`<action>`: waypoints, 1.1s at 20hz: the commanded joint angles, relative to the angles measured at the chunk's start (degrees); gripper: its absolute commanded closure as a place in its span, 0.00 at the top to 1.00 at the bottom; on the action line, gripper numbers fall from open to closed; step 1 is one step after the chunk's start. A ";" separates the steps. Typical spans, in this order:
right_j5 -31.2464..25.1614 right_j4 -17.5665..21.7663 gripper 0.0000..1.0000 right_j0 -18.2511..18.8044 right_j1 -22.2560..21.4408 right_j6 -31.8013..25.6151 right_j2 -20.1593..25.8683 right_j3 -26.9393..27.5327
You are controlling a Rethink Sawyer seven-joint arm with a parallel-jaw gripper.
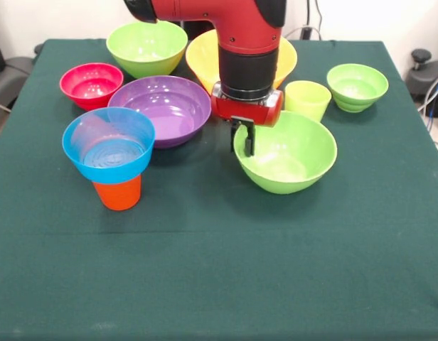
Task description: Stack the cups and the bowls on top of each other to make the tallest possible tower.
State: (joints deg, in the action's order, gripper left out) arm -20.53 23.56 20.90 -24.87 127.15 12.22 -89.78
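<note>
The tower is a blue bowl [109, 145] sitting on an upright orange cup [118, 193] at the front left. My gripper [242, 140] hangs from the red arm at the left rim of a big lime green bowl [290, 153], one finger [249, 142] inside the rim and one outside, still open around it. The bowl rests on the cloth. A purple bowl [162, 110], a magenta bowl [91, 84], a second lime green bowl [146, 46], a yellow bowl [198, 60], a lime green cup [307, 99] and a small lime green bowl [357, 87] stand around. No red cup shows.
The table [219, 270] is covered in dark green cloth. The arm [247, 42] hides the middle of the yellow bowl. Dark equipment stands beyond the table's right edge [425, 71].
</note>
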 commanded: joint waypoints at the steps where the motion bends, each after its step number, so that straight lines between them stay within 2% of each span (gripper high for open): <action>1: -5.19 1.98 0.00 -0.46 1.95 -4.13 1.58 3.37; 4: -6.06 1.41 0.00 -0.73 1.59 -2.97 0.79 2.61; 9: -4.13 1.55 0.00 -0.46 2.42 -2.12 0.79 2.08; 11: -3.82 1.50 0.00 0.52 2.98 -3.11 1.98 2.33; 14: -2.12 1.95 0.00 1.78 0.78 -3.84 3.37 -0.96; 19: -0.20 2.75 0.00 12.55 -0.57 -12.13 15.87 -10.35; 22: -0.72 2.85 0.00 16.27 -1.58 -12.25 20.57 -14.96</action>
State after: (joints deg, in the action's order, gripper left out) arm -20.55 23.66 32.93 -26.87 127.14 22.87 -96.14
